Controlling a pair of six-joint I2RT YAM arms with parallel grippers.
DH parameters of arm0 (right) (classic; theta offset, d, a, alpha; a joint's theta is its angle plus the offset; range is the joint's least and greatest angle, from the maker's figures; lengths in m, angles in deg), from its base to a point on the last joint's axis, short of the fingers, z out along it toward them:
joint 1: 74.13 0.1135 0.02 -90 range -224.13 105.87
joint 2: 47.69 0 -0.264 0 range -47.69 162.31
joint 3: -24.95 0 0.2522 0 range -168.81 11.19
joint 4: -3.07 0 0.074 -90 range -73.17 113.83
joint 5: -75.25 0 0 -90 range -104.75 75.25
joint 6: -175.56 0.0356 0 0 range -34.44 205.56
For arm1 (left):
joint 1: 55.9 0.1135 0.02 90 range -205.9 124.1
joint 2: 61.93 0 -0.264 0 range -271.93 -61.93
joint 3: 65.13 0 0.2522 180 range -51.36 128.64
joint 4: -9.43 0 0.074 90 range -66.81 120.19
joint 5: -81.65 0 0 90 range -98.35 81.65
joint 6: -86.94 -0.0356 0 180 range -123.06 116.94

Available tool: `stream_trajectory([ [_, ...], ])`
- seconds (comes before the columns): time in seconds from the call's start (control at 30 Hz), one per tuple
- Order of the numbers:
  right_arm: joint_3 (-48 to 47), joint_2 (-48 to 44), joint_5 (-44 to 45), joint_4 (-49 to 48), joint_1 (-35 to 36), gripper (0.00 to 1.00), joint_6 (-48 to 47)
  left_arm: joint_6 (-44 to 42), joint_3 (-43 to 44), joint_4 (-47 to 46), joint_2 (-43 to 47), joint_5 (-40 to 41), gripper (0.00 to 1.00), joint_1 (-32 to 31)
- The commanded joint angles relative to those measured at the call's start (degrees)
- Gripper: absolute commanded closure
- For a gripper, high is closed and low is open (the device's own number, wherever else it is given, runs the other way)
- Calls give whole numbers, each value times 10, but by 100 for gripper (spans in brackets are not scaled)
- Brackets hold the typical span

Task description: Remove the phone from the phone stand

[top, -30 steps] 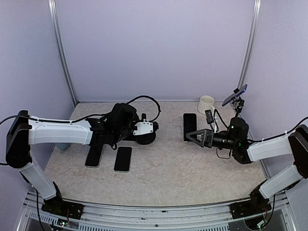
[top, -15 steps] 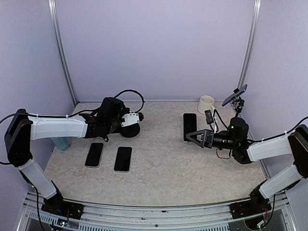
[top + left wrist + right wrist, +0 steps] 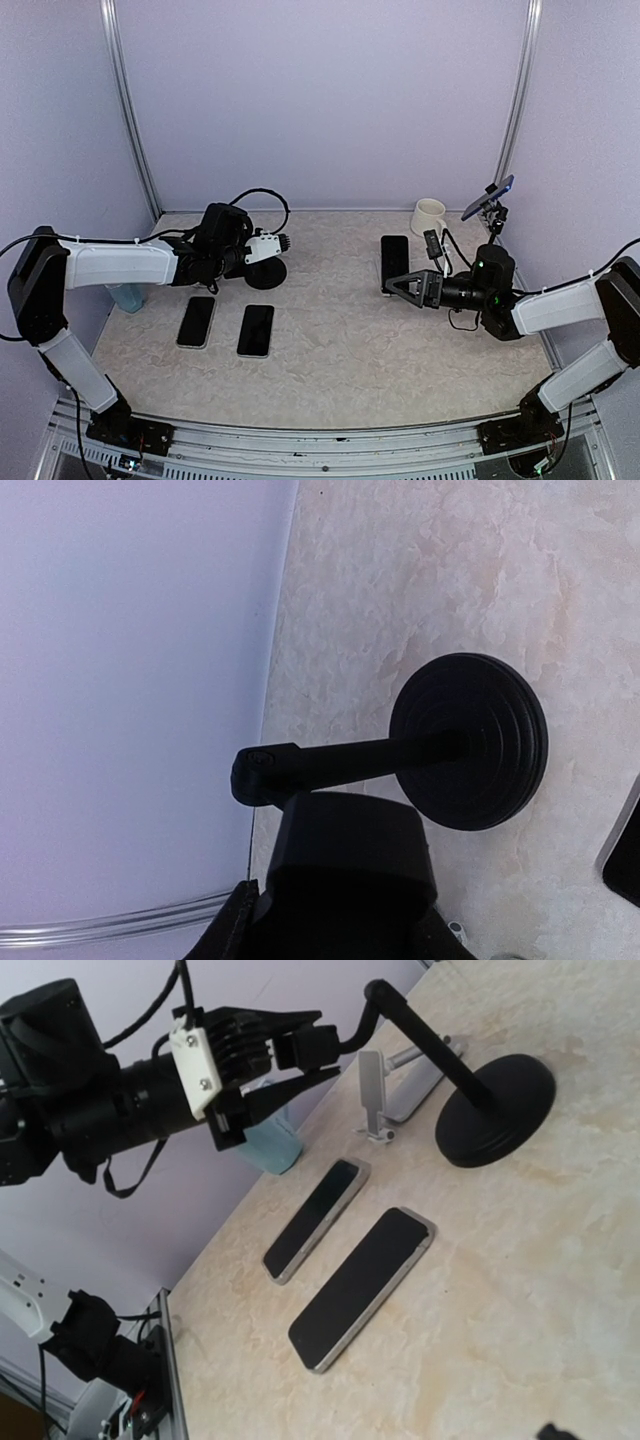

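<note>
From above, I have the left hand (image 3: 272, 243) reached out over the phone stand (image 3: 265, 273), which stands upright on the tabletop (image 3: 340, 350) and carries no phone. Two handsets lie flat just in front of it, the outer phone (image 3: 196, 321) and the inner phone (image 3: 256, 330). I can't tell which of them came off the stand. My right hand (image 3: 395, 285) hangs with its fingers apart, holding nothing, beside a third phone (image 3: 394, 255).

The left wrist camera shows the stand's ribbed round base (image 3: 468, 742) and slim neck, with its black head filling the space between my fingers.

The right wrist camera shows the left hand (image 3: 300, 1055) clamped on that head, with both phones flat below.

I judge the removal done. Next I should open the left hand without tipping the stand and back off clear of the phones.
</note>
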Motion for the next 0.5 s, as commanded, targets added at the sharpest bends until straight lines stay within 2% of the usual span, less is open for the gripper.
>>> stream_trajectory([
  [0.0, -14, 4, -8, -6, -5, 6, -4, 15, 0, -55, 17, -3, 72, 3],
  [0.23, -27, -8, 8, 37, -5, 5, -26, 55, 6, -11, 48, -20, 22, -5],
  [0.3, -33, -13, 20, 55, -5, 5, -35, 71, -2, -6, 64, -22, 11, -12],
  [0.37, -41, -22, 41, 82, -5, 5, -45, 89, -8, -1, 80, -15, 3, -20],
  [0.47, -53, -40, 78, 129, -5, 5, -64, 120, -19, 1, 114, -5, 1, -33],
])
